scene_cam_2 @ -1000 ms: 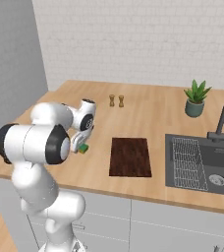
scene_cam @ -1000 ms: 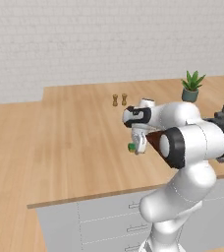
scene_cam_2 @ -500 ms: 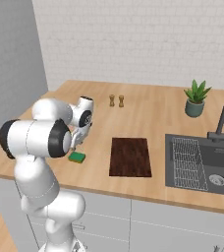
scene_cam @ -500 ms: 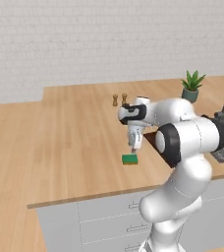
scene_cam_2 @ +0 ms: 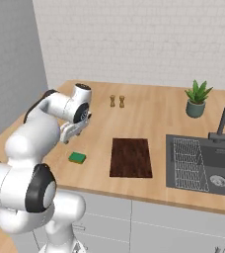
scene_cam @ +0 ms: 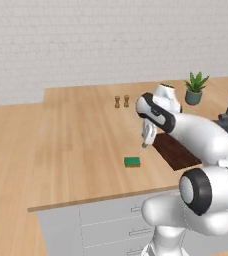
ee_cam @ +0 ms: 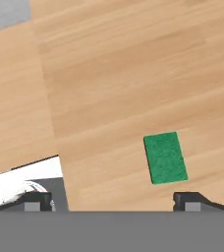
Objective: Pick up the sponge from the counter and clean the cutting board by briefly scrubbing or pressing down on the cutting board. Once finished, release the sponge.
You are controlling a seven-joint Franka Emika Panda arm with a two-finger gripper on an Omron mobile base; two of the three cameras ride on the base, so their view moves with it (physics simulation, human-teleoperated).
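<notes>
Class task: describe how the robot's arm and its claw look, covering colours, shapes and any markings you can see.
The arm is built from glossy white rounded segments, joined by dark grey to black round joints. The claw is small, white-bodied, with two dark finger tips. No cables are visible, but the wrist's dark band has small markings.

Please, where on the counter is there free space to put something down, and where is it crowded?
Free: the wide counter left of the sponge, and the strip between the cutting board and the two small shakers. Crowded: around the sink, faucet and plant.
</notes>
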